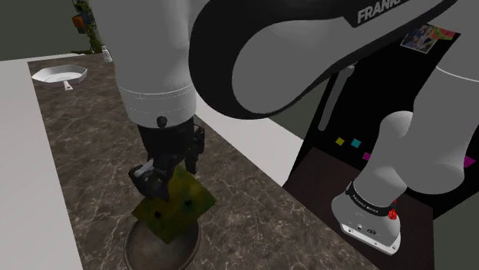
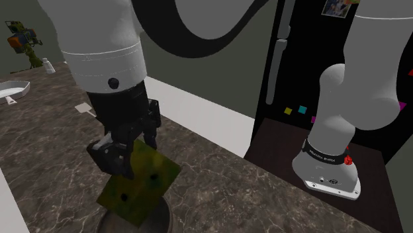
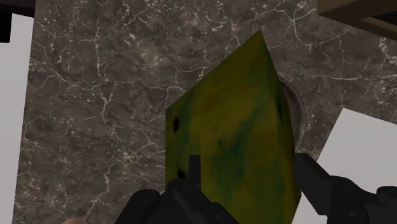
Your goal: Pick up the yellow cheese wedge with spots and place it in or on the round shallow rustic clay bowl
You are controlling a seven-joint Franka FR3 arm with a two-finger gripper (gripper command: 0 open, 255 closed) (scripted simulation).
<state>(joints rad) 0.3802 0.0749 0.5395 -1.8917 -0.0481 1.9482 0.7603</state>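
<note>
Jaws clasp the spotted yellow-green cheese wedge (image 1: 173,205), tilted over the round bowl (image 1: 163,251)

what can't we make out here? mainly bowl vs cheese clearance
- Bowl: in the shoulder view the bottom edge cuts off its near side, and the cheese wedge covers its middle.
- Wedge-to-bowl gap: cannot tell whether touching or apart. In the wrist view the wedge hides all but a sliver of rim.
- Tool contact faces: covered by the wedge.
- Green figure at the counter's far end: too small to identify.
</note>
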